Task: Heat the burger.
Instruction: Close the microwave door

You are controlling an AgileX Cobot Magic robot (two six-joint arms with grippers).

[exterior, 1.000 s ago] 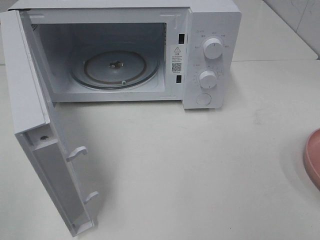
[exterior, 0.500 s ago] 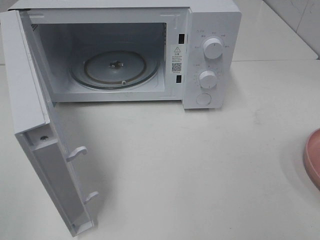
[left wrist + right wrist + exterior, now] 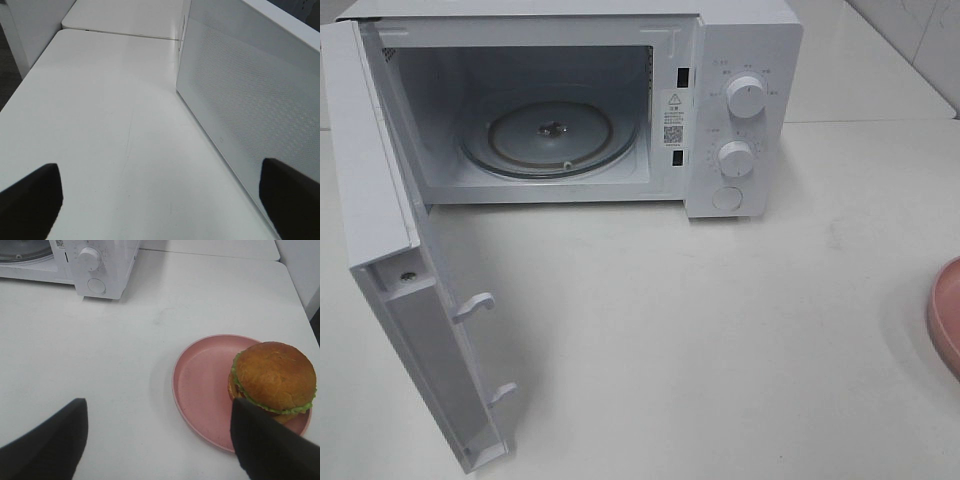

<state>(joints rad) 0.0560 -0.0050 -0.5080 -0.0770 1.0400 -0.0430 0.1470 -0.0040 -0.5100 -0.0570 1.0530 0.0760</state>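
One burger (image 3: 274,378) sits on pink plate (image 3: 205,385), microwave (image 3: 740,60) open

Only the fingers of each pincer are visible. The left pincer (image 3: 160,200) has two black, matte fingers (image 3: 30,202) with rounded edges. The right pincer (image 3: 160,440) has the same black, smooth fingers (image 3: 47,445), and no markings, screws or cables are visible.

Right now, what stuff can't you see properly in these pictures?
- Burger: out of the high view; in the right wrist view, the right tool covers its near side.
- Pink plate: cut off by the high view's edge.
- Microwave dial labels: too small to read.
- Door: cropped in the left wrist view; left tool fingers partly out of frame.
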